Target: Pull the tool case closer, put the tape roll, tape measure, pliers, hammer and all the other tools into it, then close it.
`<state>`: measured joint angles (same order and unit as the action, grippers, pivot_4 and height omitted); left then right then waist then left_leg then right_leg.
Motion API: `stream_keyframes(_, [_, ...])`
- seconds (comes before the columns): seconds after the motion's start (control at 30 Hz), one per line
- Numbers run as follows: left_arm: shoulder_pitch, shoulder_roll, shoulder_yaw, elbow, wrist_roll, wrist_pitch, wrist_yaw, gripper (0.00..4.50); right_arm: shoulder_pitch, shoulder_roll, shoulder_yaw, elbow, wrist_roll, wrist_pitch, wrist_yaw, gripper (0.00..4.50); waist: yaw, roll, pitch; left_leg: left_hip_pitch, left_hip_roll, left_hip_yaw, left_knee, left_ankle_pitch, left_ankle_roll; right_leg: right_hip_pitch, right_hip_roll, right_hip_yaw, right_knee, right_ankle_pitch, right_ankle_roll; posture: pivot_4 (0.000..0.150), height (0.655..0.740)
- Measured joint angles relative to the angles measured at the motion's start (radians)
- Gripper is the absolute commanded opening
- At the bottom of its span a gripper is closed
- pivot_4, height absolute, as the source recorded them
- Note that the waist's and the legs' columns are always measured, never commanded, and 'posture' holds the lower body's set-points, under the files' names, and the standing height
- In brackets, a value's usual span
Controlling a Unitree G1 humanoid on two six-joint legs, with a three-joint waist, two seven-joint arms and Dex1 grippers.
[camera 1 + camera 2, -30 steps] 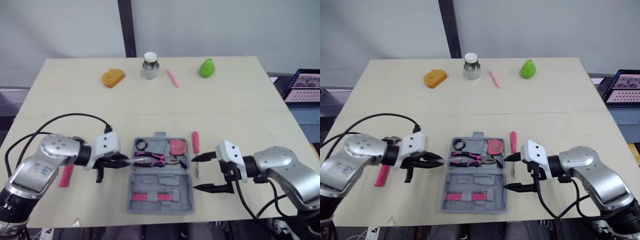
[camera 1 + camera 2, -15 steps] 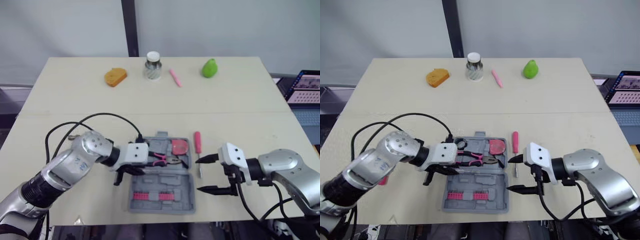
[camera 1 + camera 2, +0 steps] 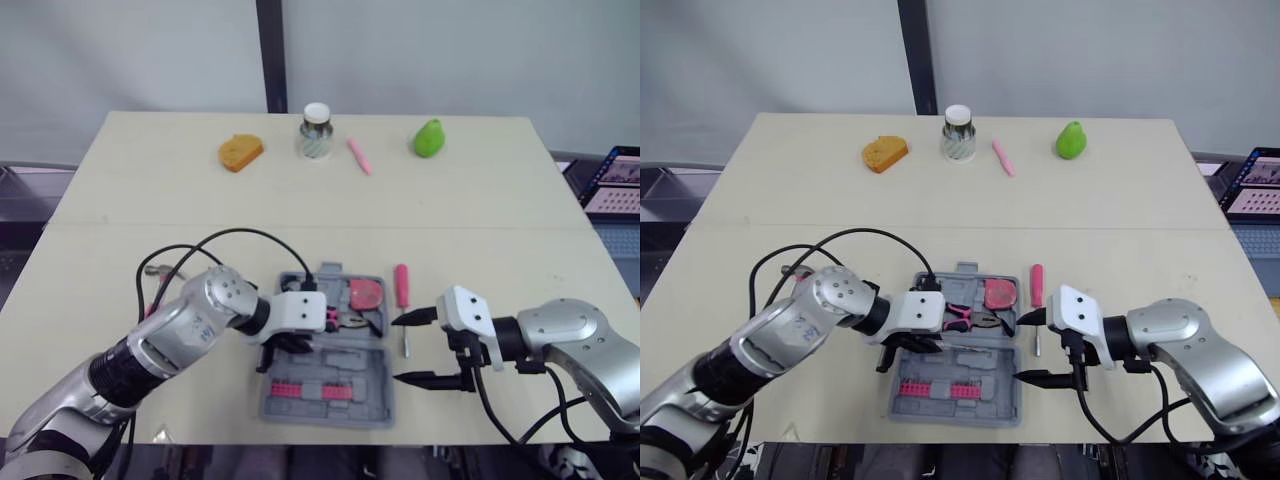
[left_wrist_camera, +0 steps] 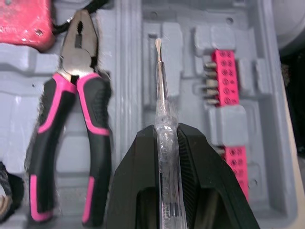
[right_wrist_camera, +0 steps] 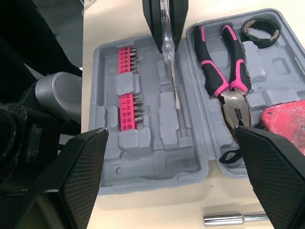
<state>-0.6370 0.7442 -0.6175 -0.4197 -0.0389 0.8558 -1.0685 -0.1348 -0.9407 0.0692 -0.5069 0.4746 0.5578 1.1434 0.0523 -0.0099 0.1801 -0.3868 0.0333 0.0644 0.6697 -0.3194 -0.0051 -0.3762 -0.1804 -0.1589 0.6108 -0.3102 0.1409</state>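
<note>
We read the L gripper (image 4: pixel 167 130) as clamped on the clear-handled screwdriver (image 4: pixel 160 81), held over the open tool case (image 3: pixel 372 380) nr the table's (image 3: pixel 150 200) front edge; shaft lies above the half w/ the pink bits (image 4: pixel 224 76); pliers (image 4: pixel 76 62) and tape measure (image 3: pixel 366 295) sit in the far half; R gripper (image 3: pixel 396 349) is spread wide just right of the case, not touching it; pink screwdriver (image 3: pixel 402 285) lies on the table beside the case.

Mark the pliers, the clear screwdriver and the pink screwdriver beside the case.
pliers (image 4: pixel 96 114), left wrist view, on one black-and-pink handle.
clear screwdriver (image 4: pixel 164 131), left wrist view, on its clear handle.
pink screwdriver (image 3: pixel 402 284), left eye view, on its pink handle.
</note>
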Motion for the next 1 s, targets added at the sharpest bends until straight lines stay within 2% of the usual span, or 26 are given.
stream_keyframes(0.4, [-0.027, -0.049, -0.064, 0.010, 0.025, 0.040, 0.022, 0.07, 0.007, 0.000, -0.017, -0.003, 0.002, 0.014, -0.009, 4.50, 0.002, 0.000, 0.000, -0.001, 0.000, 0.000, 0.004, -0.001, 0.002, 0.000, 0.000, 0.000, 0.001, 0.000, 0.000, 0.150, 0.7400])
stream_keyframes(1.0, [-0.017, -0.076, -0.073, 0.044, 0.043, 0.051, 0.051, 0.07, 0.030, 0.000, -0.035, -0.012, 0.012, 0.020, -0.013, 4.50, 0.002, 0.000, 0.000, -0.003, 0.000, 0.000, 0.009, -0.003, 0.005, 0.000, 0.000, 0.000, 0.002, 0.000, 0.001, 0.150, 0.7400])
